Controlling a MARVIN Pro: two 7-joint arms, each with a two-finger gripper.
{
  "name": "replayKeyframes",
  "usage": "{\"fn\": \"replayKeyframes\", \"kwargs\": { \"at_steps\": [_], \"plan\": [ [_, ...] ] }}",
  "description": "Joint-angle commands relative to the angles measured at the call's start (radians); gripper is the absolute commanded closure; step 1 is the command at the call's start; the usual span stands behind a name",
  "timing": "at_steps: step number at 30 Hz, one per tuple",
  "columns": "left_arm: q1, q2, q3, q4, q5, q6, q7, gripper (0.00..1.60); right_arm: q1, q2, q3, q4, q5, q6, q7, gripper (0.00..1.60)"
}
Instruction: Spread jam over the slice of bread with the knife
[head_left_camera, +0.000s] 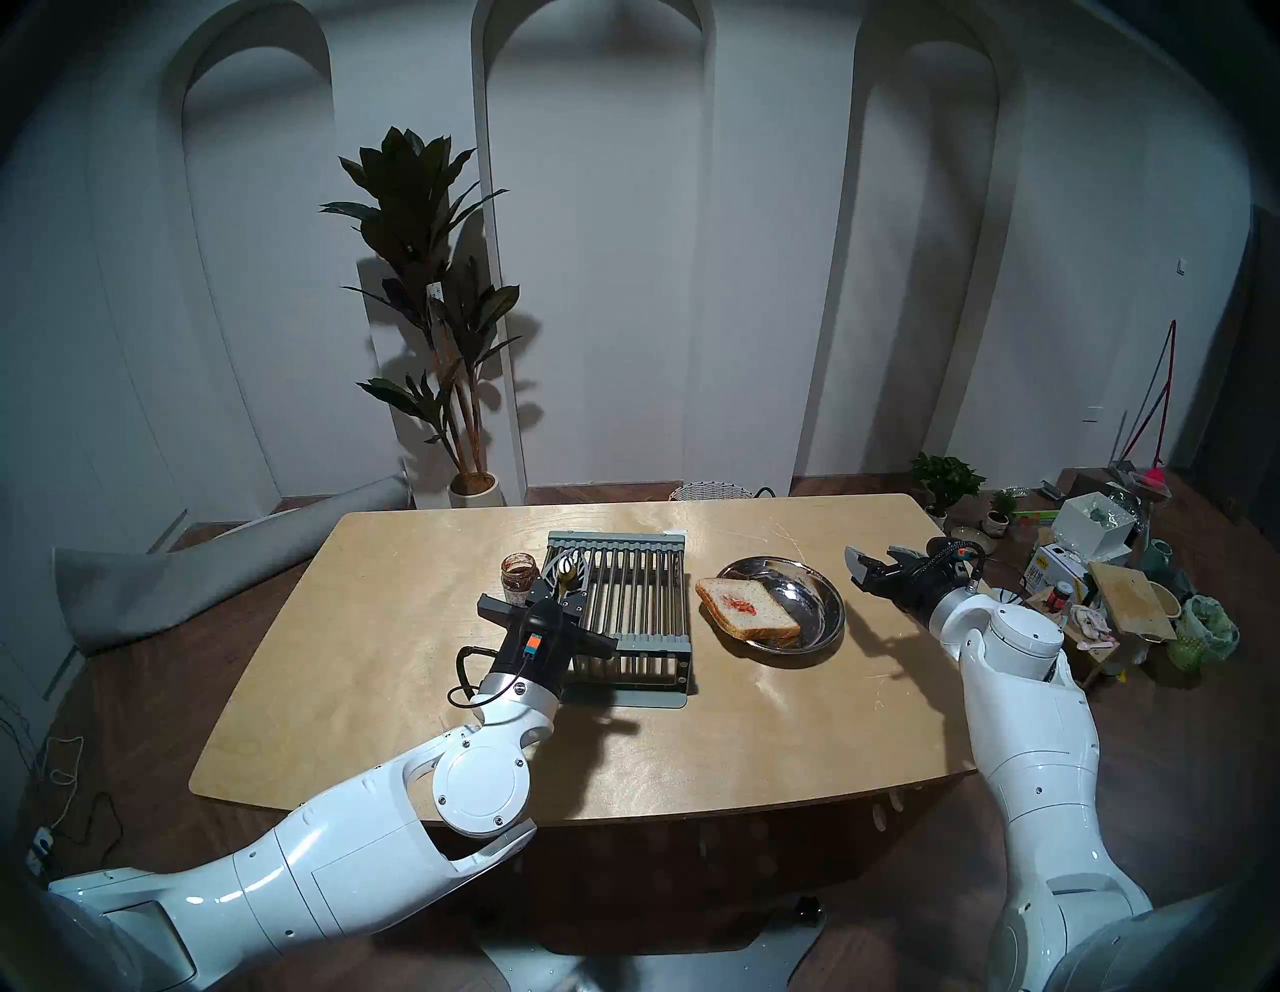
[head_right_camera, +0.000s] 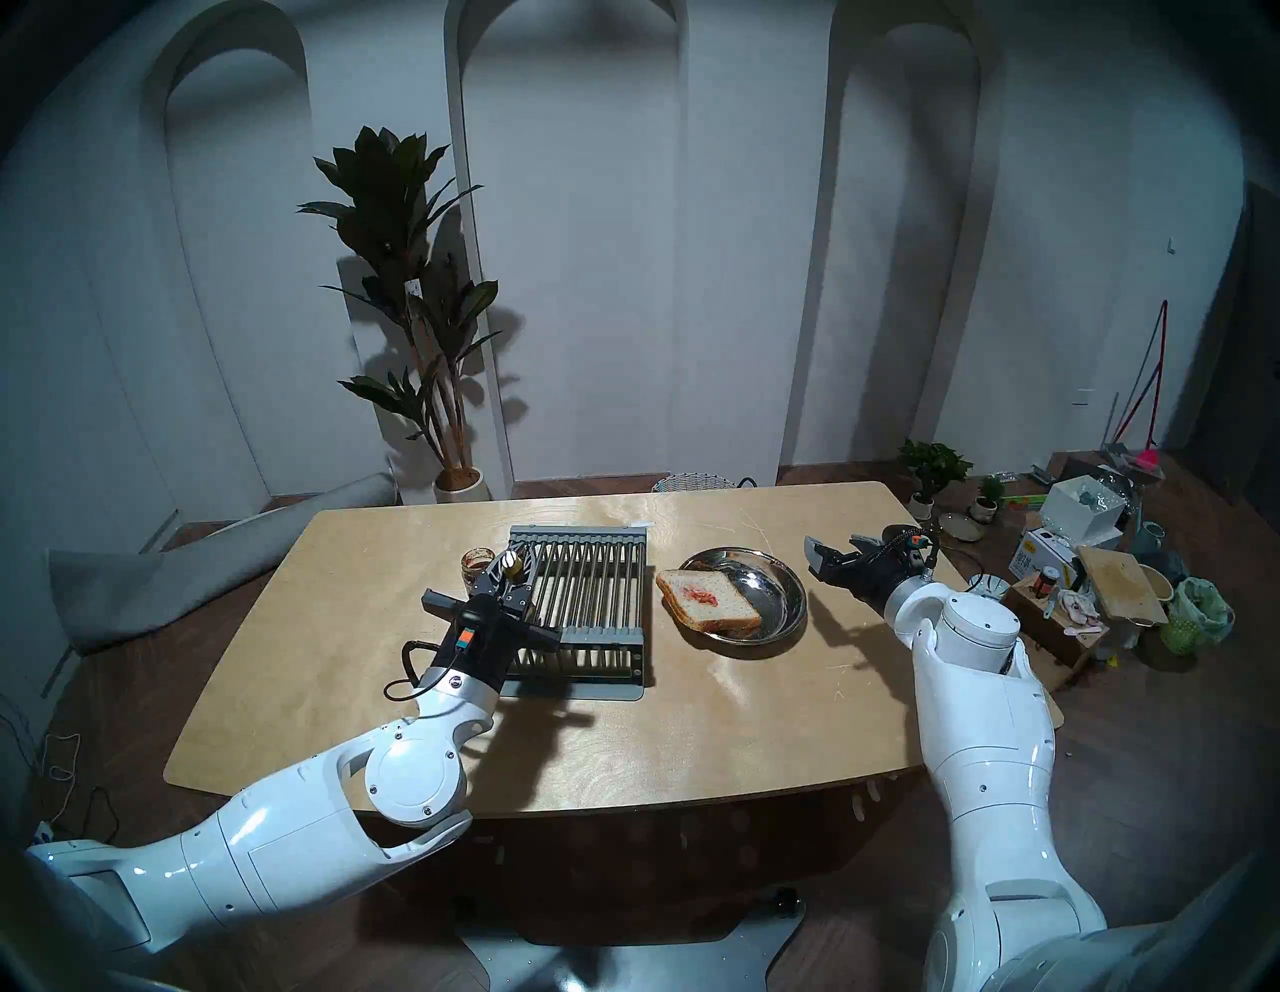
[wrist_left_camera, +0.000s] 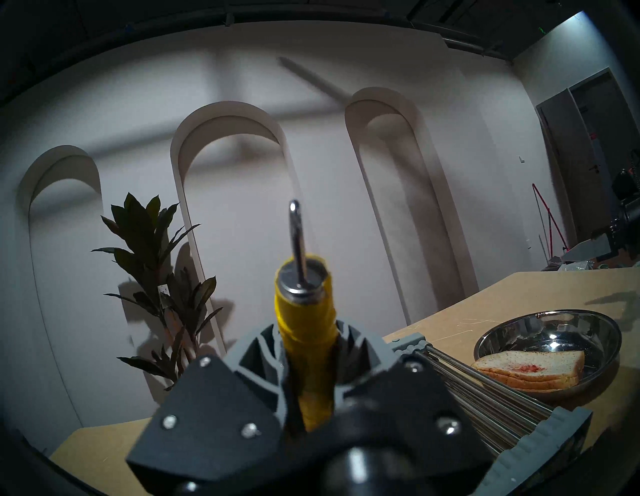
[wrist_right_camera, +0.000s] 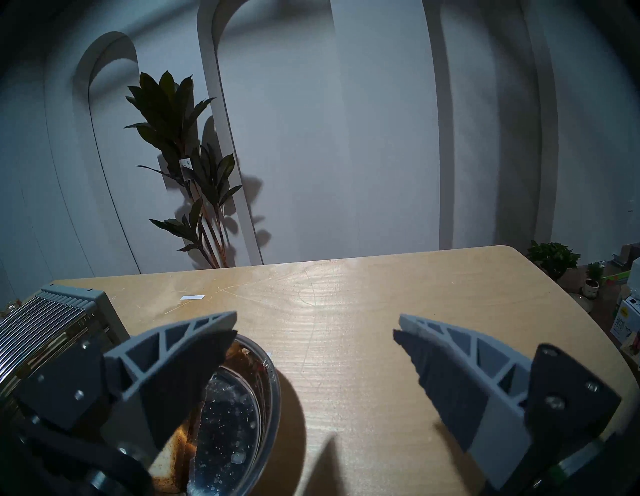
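Observation:
My left gripper (head_left_camera: 561, 589) is shut on the yellow handle of the knife (head_left_camera: 566, 571), over the left end of the grey rack (head_left_camera: 630, 596). In the left wrist view the handle of the knife (wrist_left_camera: 304, 329) stands between the fingers, the metal loop at its end pointing up. The open jar of jam (head_left_camera: 519, 571) stands just left of the knife. The slice of bread (head_left_camera: 748, 609), with a red smear in its middle, leans on the rim of a metal plate (head_left_camera: 824, 589). My right gripper (head_left_camera: 874, 554) hovers open and empty to the right of the plate.
The rack of metal bars takes up the middle of the wooden table (head_left_camera: 415, 693). Boxes, small plants and clutter (head_left_camera: 1108, 568) crowd the floor beyond the table's right edge. A tall potted plant (head_left_camera: 429, 312) stands at the back wall.

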Motion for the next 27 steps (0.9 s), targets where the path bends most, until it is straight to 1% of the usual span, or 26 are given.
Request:
{"fn": "replayKeyframes", "kwargs": {
  "at_steps": [1,2,4,5,6,8,9,11,13,17,19,20,21,22,24,25,26,27],
  "plan": [
    [-0.004,-0.005,-0.008,-0.025,0.004,0.002,0.015,0.51,0.021,0.008,-0.001,-0.009,0.0,-0.01,0.004,0.0],
    [-0.003,-0.005,-0.007,-0.026,0.004,0.003,0.017,0.52,0.022,0.008,-0.002,-0.008,0.0,-0.01,0.005,0.0],
    [0.0,-0.005,-0.005,-0.029,0.005,0.005,0.022,0.3,0.022,0.009,-0.003,-0.007,0.0,-0.009,0.006,0.0],
    [0.001,-0.005,-0.005,-0.031,0.006,0.005,0.024,0.3,0.022,0.01,-0.003,-0.007,0.001,-0.009,0.007,0.0],
    [0.002,-0.004,-0.004,-0.032,0.008,0.005,0.028,0.11,0.022,0.01,-0.003,-0.007,0.001,-0.009,0.008,0.0],
    [0.004,-0.004,-0.003,-0.036,0.01,0.005,0.035,0.08,0.022,0.011,-0.004,-0.007,0.001,-0.008,0.009,0.0],
    [0.004,-0.003,-0.003,-0.039,0.011,0.006,0.037,0.04,0.022,0.011,-0.004,-0.008,0.002,-0.008,0.01,0.0],
    [0.006,0.002,-0.005,-0.047,0.013,0.007,0.044,0.0,0.022,0.011,-0.005,-0.007,0.002,-0.008,0.01,0.0],
    [0.009,0.007,-0.007,-0.058,0.018,0.008,0.054,0.0,0.022,0.012,-0.006,-0.006,0.001,-0.008,0.01,0.0],
    [0.019,0.032,-0.022,-0.112,0.025,-0.003,0.08,0.0,0.023,0.013,-0.008,-0.004,0.001,-0.008,0.011,0.0],
    [0.024,0.044,-0.033,-0.151,0.02,-0.013,0.093,0.0,0.024,0.014,-0.008,-0.003,0.001,-0.007,0.011,0.0],
    [0.021,0.045,-0.039,-0.162,0.023,-0.032,0.097,0.0,0.026,0.015,-0.008,-0.002,0.001,-0.007,0.012,0.0],
    [0.026,0.054,-0.047,-0.192,0.012,-0.029,0.103,0.0,0.027,0.016,-0.008,0.0,0.002,-0.006,0.012,0.0],
    [0.017,0.044,-0.05,-0.178,0.013,-0.052,0.103,0.0,0.029,0.017,-0.008,0.002,0.001,-0.006,0.011,0.0],
    [0.023,0.074,-0.066,-0.232,-0.008,-0.046,0.101,0.0,0.033,0.019,-0.008,0.005,0.002,-0.005,0.012,0.0],
    [0.014,0.065,-0.076,-0.215,-0.009,-0.083,0.103,0.0,0.036,0.02,-0.007,0.004,0.003,-0.003,0.012,0.0],
    [0.02,0.092,-0.09,-0.248,-0.017,-0.063,0.11,0.0,0.038,0.022,-0.007,-0.003,0.003,0.001,0.013,0.0],
    [0.019,0.105,-0.101,-0.256,-0.014,-0.065,0.116,0.0,0.039,0.024,-0.007,-0.01,0.004,0.003,0.015,0.0]
  ]
}}
